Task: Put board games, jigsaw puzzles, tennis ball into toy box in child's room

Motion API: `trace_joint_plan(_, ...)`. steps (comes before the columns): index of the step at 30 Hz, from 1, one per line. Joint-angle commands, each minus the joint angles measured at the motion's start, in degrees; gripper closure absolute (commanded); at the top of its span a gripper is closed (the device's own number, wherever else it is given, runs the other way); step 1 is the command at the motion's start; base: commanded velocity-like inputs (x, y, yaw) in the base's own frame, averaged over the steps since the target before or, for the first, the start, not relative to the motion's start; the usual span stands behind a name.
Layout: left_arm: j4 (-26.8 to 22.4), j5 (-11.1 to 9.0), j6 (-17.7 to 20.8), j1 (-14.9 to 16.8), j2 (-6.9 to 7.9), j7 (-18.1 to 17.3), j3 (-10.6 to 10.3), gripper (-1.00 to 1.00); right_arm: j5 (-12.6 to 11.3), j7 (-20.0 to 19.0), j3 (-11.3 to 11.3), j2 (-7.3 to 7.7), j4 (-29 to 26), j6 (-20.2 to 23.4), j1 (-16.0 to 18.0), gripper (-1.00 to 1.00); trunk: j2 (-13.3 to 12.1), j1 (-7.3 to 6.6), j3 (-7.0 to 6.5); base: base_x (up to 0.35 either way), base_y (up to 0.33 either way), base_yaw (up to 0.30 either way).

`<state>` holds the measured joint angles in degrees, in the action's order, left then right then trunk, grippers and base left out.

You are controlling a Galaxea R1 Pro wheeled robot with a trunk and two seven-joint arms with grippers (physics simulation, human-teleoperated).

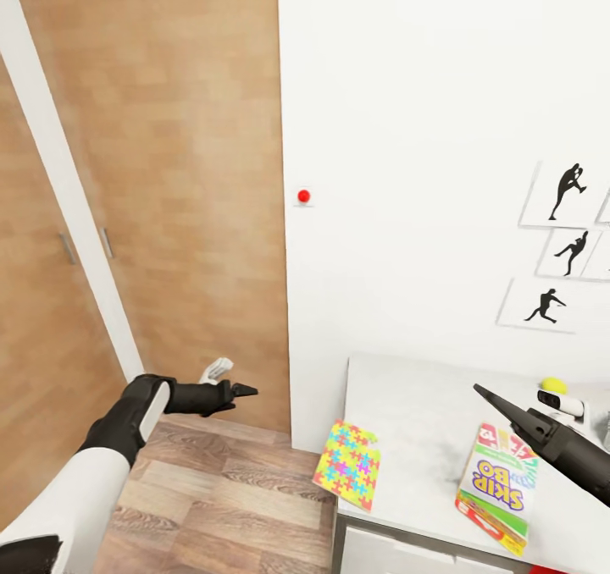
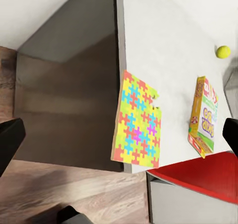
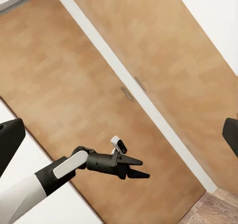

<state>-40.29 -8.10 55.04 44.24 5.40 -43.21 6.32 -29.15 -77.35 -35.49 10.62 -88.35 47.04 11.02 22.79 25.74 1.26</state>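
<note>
At the pale grey table's (image 1: 407, 422) left edge a multicoloured jigsaw puzzle sheet (image 1: 346, 465) overhung, so the empty left gripper (image 1: 243, 391), fingers wide open, should probably pinch that overhang.

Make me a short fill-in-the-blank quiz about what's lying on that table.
1. The jigsaw puzzle hangs over the table's ____.
2. The board game box reads ____.
3. The tennis ball is coloured ____.
4. The left gripper hangs above the wooden ____.

Missing words: edge; SKIP BO; yellow; floor
</note>
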Motion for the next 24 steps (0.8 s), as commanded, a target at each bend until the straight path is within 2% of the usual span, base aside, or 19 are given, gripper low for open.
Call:
trace_joint_plan(1, 0.20, -0.19, 0.42, 0.16, -0.09, -0.03, 0.10, -1.00, -0.17, -0.08, -0.02, 0.01, 0.02, 0.49, 0.05, -1.00, 0.13, 0.04, 0.13, 0.000, -0.185, 0.000)
trace_joint_plan(7, 0.86, -0.38, 1.10, 0.51, -0.31, -1.01, 0.16, -1.00, -0.26, -0.15, -0.12, 0.05, 0.02, 0.62, 0.05, -1.00, 0.13, 0.04, 0.13, 0.000, -0.179, 0.000)
trace_joint_plan(11, 0.96, -0.41, 1.86, 0.56, -0.26, -3.15, 0.18, -1.00, -0.51, -0.18, -0.17, 0.08, 0.00, 0.75, 0.05, -1.00, 0.13, 0.04, 0.13, 0.000, -0.049, 0.000)
trace_joint_plan(15, 0.99, -0.36, 2.25, 0.57, -0.18, -7.39, 0.18, -1.00, -0.86, -0.24, -0.16, 0.07, -0.61, 0.96, -0.05, -1.00, 0.13, 0.04, 0.13, 0.000, -0.014, 0.000)
trace_joint_plan(19, 1.00, -0.34, 2.32, 0.58, -0.15, -8.77, 0.18, -1.00, -0.98, -0.25, -0.14, 0.03, -1.57, 1.05, -0.87, -1.00, 0.13, 0.04, 0.13, 0.000, -0.004, 0.000)
trace_joint_plan(24, 0.98, -0.40, 2.38, 0.58, -0.08, -9.36, 0.30, -1.00, -1.12, -0.26, -0.14, -0.10, -1.98, 1.15, -1.94, -1.00, 2.14, 1.14, 1.03, 0.000, -0.001, 0.000)
